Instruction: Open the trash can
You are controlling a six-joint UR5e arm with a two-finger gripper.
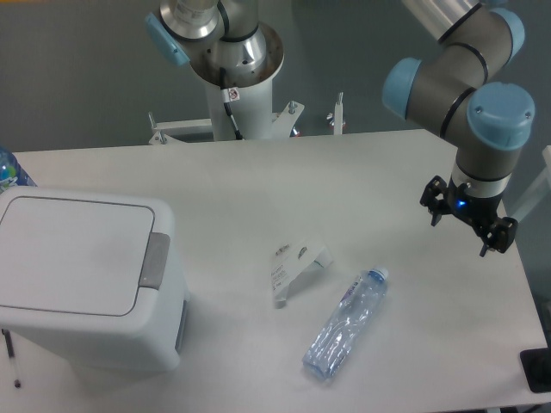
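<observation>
While my gripper (467, 227) hangs, jaws spread, over the worktop's (387, 172) right edge: bin (95, 334), lid (73, 254) shut, front-left corner; between us, packet (297, 262) mid-worktop, bottle (344, 325) lying near the front edge.

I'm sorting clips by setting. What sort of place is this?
Probably a robotics lab, not a home: an industrial arm with an open claw over a white table, and a trash can and plastic bottle laid out like test props.

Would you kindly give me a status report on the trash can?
Black two-finger gripper open, empty, well away. White plastic trash can lid shut. Clear plastic bottle lying between.
</observation>
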